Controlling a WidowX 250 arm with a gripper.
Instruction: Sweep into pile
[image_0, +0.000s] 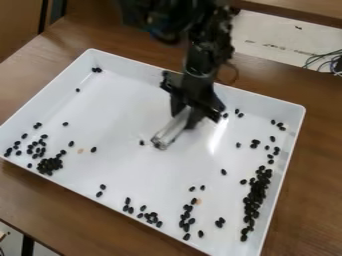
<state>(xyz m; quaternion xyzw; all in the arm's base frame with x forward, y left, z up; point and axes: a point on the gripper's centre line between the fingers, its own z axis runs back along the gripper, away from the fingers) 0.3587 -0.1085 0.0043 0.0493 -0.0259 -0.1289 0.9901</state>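
1. Along the left side of a white tray (117, 120), which sits on the brown desk (40, 205), small black beans (49, 165) form a dense clump at the near-left corner, with looser ones scattered around it.
2. Up in the far-left corner, two beans lie together, with a single one nearer the left wall.
3. Just right of the clump is a pale tan bean (81, 150).
4. By the near wall, left of its middle, a loose group (152, 217) is strung out.
5. Around the tray's middle, the black pincer (186, 116) hangs down, closed on a clear, pale tool (171, 132) that slants toward the near left; one bean lies just left of it.
6. Farther right, near the near wall, a short column of beans (186, 216) has a second tan one (198, 201) beside it.
7. Beside the right wall runs the longest pile (254, 200), with stragglers beyond its far end.
8. Past the tray's far-right corner are thin cables (326, 61).
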